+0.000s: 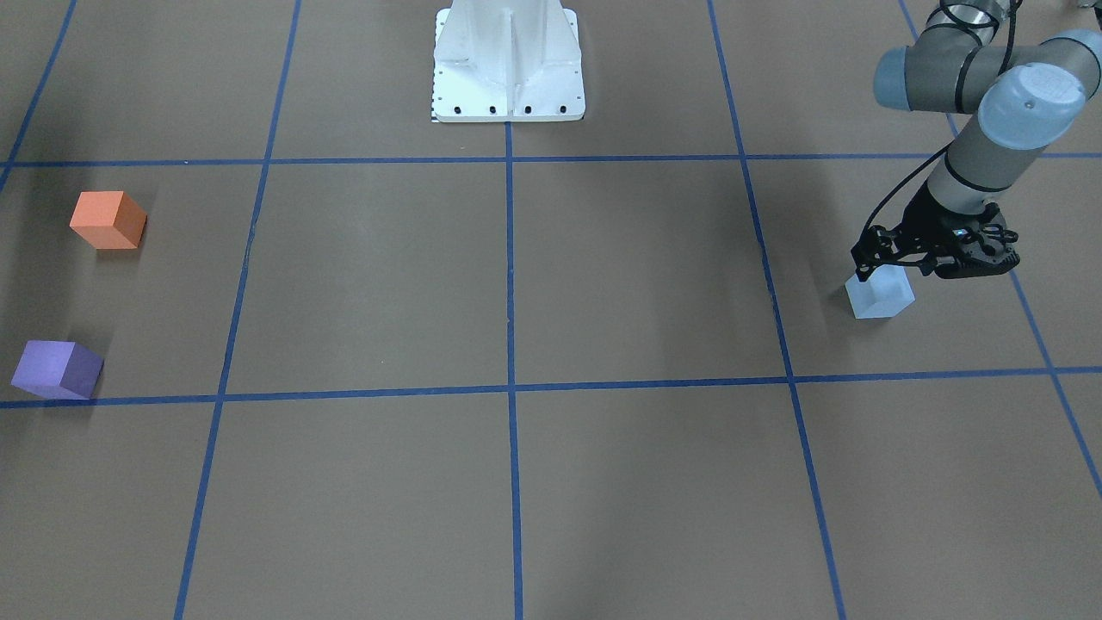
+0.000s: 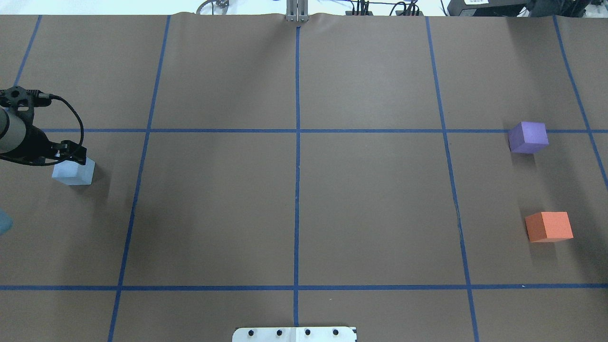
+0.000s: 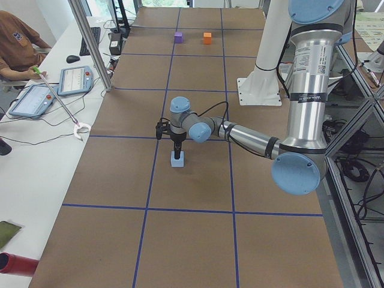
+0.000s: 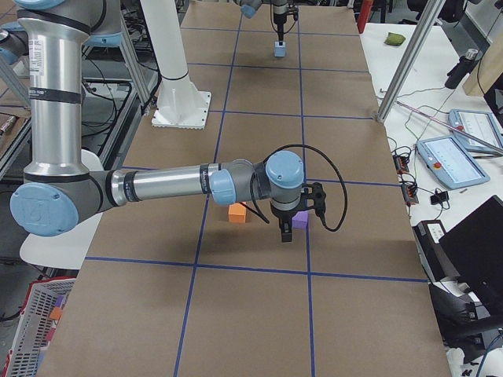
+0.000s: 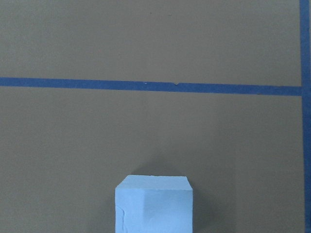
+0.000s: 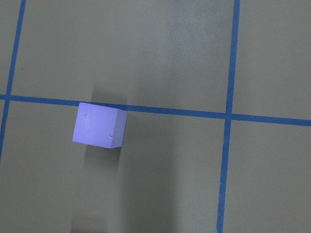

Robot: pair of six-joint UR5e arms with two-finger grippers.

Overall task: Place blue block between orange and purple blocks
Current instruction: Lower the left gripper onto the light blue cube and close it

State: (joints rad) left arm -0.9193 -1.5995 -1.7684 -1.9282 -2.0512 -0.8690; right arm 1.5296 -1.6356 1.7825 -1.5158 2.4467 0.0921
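The pale blue block (image 1: 880, 294) rests on the brown table at my left end; it also shows overhead (image 2: 73, 172), in the side view (image 3: 177, 159) and at the bottom of the left wrist view (image 5: 154, 204). My left gripper (image 1: 891, 271) is open and points down, its fingertips a little way above the block. The orange block (image 1: 108, 220) and the purple block (image 1: 57, 368) sit apart at the far right end. My right gripper (image 4: 284, 236) hangs high beyond the purple block (image 6: 98, 125). I cannot tell whether it is open or shut.
The white robot base (image 1: 508, 77) stands at the table's middle edge. Blue tape lines (image 2: 297, 190) divide the table into squares. A side bench with tablets (image 3: 75, 81) and an operator runs along the table's far side.
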